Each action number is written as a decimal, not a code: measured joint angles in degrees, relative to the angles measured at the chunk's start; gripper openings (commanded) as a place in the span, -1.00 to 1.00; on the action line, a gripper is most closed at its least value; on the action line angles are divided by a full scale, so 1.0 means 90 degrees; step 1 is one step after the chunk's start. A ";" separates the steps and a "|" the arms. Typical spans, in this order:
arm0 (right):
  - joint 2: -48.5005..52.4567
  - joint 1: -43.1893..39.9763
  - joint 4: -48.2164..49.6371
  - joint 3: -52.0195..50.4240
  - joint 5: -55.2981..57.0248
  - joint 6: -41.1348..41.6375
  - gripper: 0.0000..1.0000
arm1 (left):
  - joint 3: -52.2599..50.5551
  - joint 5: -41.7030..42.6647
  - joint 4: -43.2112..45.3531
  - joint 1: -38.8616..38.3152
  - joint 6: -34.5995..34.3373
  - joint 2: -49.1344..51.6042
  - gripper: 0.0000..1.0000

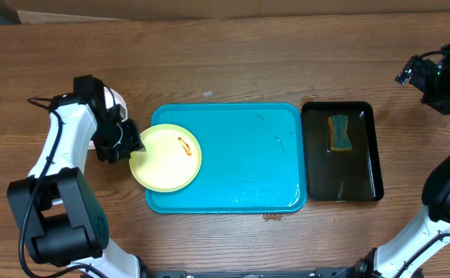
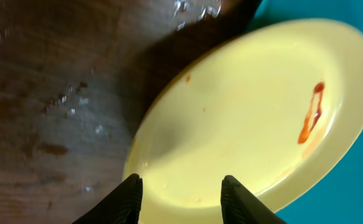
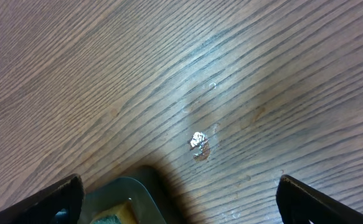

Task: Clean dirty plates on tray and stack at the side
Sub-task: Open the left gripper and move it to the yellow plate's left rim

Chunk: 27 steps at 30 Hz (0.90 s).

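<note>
1. The pale yellow-green plate [image 1: 167, 157] lies at the left end of the turquoise tray [image 1: 248, 154], its left edge hanging over the rim towards the table [image 1: 209, 62]. An orange-red smear [image 2: 311, 115] marks its face, so it looks uncleaned.
2. The left end effector [image 1: 124, 143] sits at the plate's left edge with its fingers [image 2: 128, 199] partly drawn in on either side of the rim. I cannot tell whether they have clamped.
3. To do this well, I would get a firm, square hold on the rim before moving the plate, and keep it low and level so it cannot pivot or slide off the tray rim.
4. The right end effector [image 1: 429, 81] hangs released at upper right, well apart from the sponge [image 1: 338, 133] in the black tray [image 1: 367, 108].
5. The finger contact is cut off at the bottom of the left wrist view. Only one plate is clearly visible, and pale shapes under the left arm are unclear.
</note>
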 measured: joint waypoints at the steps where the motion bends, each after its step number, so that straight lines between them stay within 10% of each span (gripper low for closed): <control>1: 0.0000 0.0000 0.0002 0.0000 0.0000 0.0002 1.00 | -0.0005 -0.0002 -0.0112 0.0000 0.0000 0.0000 -0.15; 27: 0.0000 0.0000 0.0000 0.0000 -0.0002 0.0005 1.00 | -0.0942 -0.0962 0.0175 -0.0041 -0.0719 -0.0034 -0.54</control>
